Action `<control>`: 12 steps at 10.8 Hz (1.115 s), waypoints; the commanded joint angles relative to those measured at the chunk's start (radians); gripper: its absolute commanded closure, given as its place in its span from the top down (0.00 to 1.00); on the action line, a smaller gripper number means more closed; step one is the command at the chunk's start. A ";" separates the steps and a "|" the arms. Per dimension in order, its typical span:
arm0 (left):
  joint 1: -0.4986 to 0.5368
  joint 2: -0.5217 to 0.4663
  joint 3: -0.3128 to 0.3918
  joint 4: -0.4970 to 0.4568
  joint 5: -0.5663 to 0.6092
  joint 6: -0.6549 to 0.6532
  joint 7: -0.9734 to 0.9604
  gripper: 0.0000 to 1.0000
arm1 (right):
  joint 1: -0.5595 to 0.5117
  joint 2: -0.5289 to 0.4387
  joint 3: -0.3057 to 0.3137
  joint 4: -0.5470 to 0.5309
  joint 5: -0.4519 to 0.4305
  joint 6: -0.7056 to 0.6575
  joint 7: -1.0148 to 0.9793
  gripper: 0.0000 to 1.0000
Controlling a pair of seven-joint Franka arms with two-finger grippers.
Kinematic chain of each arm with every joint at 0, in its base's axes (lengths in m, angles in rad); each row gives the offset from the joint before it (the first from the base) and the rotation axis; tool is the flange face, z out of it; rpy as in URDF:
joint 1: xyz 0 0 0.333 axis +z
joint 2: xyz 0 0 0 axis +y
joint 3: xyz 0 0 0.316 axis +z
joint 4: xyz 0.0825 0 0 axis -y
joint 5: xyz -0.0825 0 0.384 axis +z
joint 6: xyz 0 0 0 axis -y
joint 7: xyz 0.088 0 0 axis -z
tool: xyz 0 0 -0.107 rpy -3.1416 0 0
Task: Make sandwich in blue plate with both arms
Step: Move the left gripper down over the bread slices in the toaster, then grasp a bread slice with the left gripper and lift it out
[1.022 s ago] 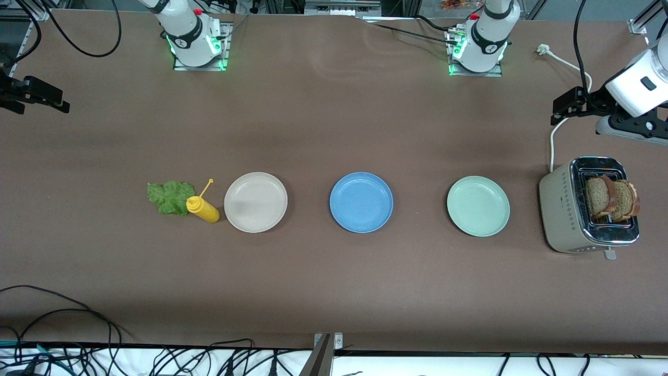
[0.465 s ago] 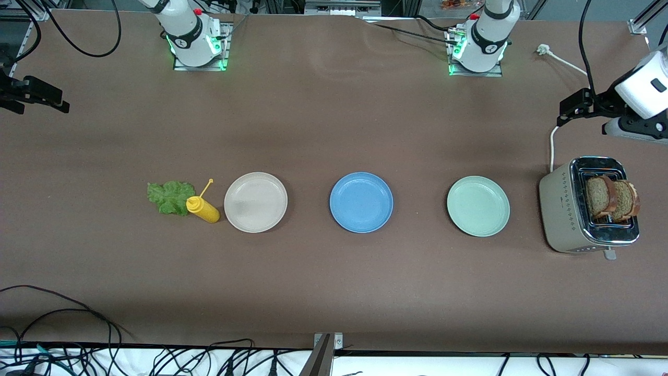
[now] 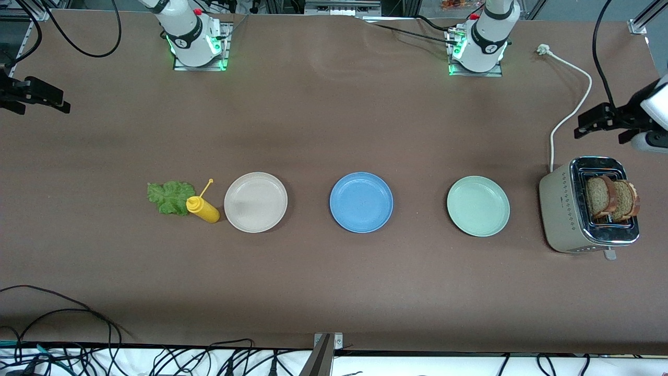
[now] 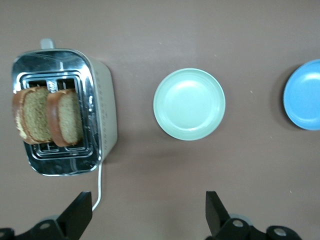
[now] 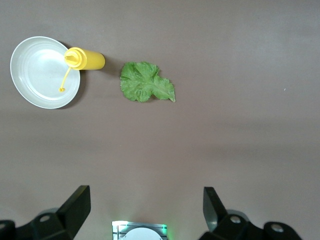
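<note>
The left gripper [image 3: 592, 121] hangs in the air at the left arm's end of the tabletop [image 3: 334, 292], its jaws spread wide and holding nothing. In the left wrist view its two black fingers [image 4: 77, 217] stand far apart with bare brown surface between them. Just beside this gripper, nearer the front camera, sits the beige toaster [image 3: 566, 214], and two slices of brown toast [image 3: 610, 197] stand upright in its slots, side by side and touching nothing else. A white cord [image 3: 571, 112] runs from the toaster across the tabletop below the gripper.

From the left gripper toward the middle of the tabletop, the pale mint-green plate [image 3: 478, 225] comes first, and the blue plate [image 3: 361, 223] lies after it, well apart from the gripper. The blue plate holds nothing.

The right gripper [image 3: 39, 96] hovers over the right arm's end of the tabletop, also wide open and holding nothing; the right wrist view shows its fingers [image 5: 75, 207] well separated. The green lettuce leaf [image 3: 168, 196] lies flat on the tabletop, well apart from this gripper and nearer the front camera. The yellow squeeze bottle [image 3: 204, 209] stands upright a little apart from the leaf's edge, and the beige plate [image 3: 255, 222] sits just beside the bottle, between it and the blue plate.
</note>
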 commanded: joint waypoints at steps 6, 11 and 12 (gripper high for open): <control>0.125 0.316 -0.006 0.158 0.074 0.194 0.218 1.00 | 0.001 0.012 -0.002 0.028 -0.009 -0.023 -0.018 1.00; 0.195 0.377 -0.008 0.078 0.072 0.305 0.231 1.00 | 0.001 0.012 -0.001 0.028 -0.009 -0.025 -0.018 1.00; 0.201 0.384 -0.008 0.073 0.059 0.309 0.231 0.96 | 0.001 0.012 -0.001 0.028 -0.009 -0.025 -0.018 1.00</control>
